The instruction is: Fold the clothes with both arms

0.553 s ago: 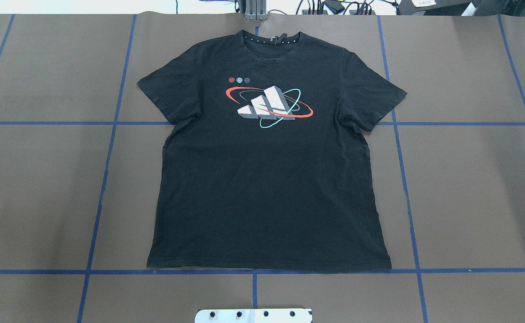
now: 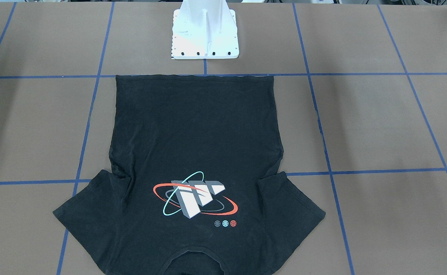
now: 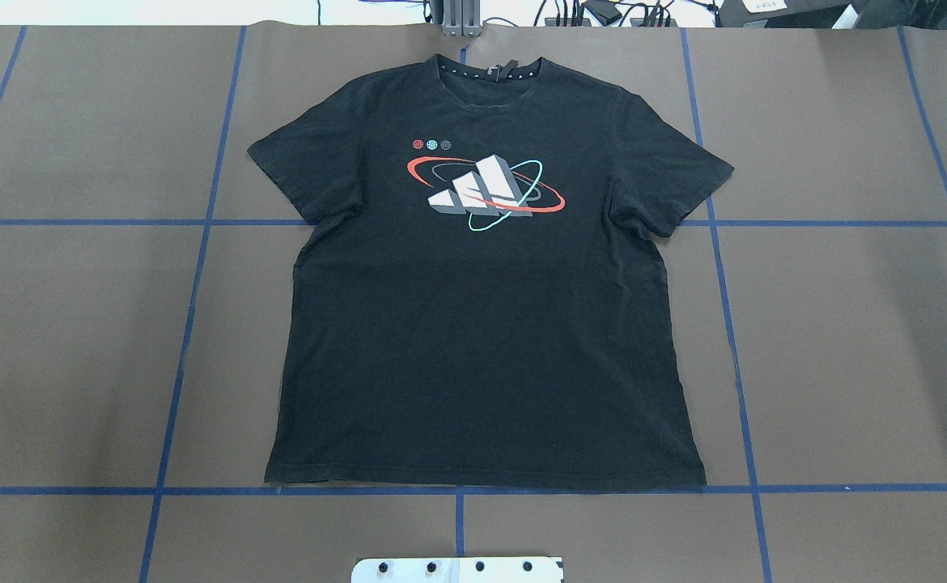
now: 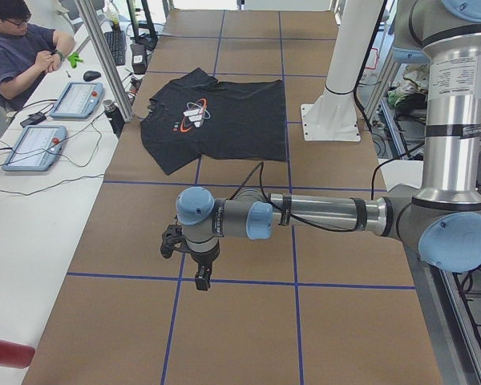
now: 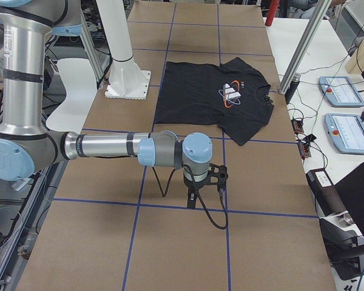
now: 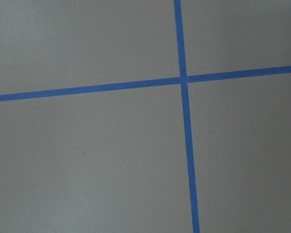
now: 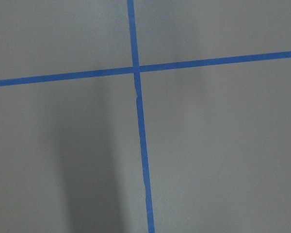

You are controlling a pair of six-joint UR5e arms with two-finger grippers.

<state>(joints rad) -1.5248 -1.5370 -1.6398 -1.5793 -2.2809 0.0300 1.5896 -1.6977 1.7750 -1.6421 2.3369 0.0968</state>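
The T-shirt (image 3: 481,324) lies flat on the surface (image 3: 846,324), well away from the left gripper (image 4: 202,277) and right gripper (image 5: 192,203); both are spread wide.

A robotics lab: tape-gridded table (image 3: 77,324), teach pendants (image 4: 34,147) on a side bench (image 4: 40,233), aluminium framing (image 5: 304,43).

Brown paper-covered counter (image 3: 846,340), blue tape grid lines (image 3: 730,340). White side bench (image 4: 24,265) along its far edge, carrying two grey tablet pendants (image 4: 34,147) and cables.
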